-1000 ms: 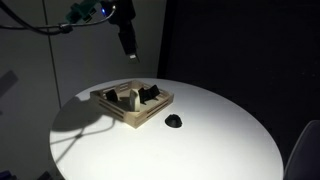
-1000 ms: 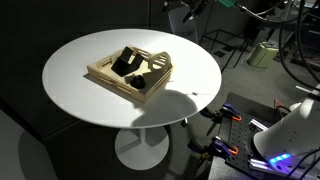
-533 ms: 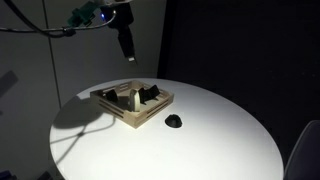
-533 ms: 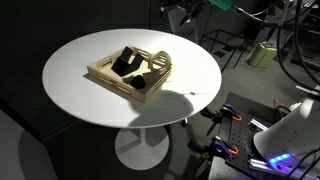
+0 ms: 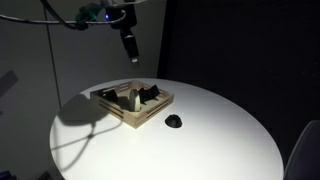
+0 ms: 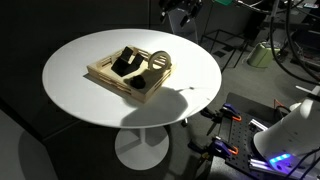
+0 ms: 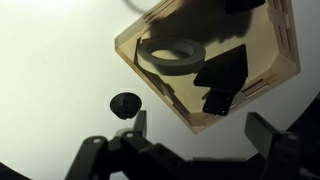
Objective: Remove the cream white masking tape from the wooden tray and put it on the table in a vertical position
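Observation:
The cream white masking tape [image 7: 172,53] stands on its edge in the wooden tray [image 7: 150,85] in the wrist view. It also shows in both exterior views [image 5: 133,98] [image 6: 157,60], inside the tray [image 5: 135,118] [image 6: 110,78] on the round white table [image 5: 200,135] [image 6: 90,105]. My gripper [image 5: 130,48] [image 7: 200,128] hangs high above the tray, open and empty. Its fingers frame the tray's near corner in the wrist view.
Dark objects [image 7: 225,80] lie in the tray beside the tape. A small black lump [image 5: 173,122] [image 7: 125,104] sits on the table near the tray. Beyond the table edge stand equipment and cables [image 6: 265,130].
The arm has lowered a little and shifted slightly; its shadow on the table has moved. The tape and tray have not moved.

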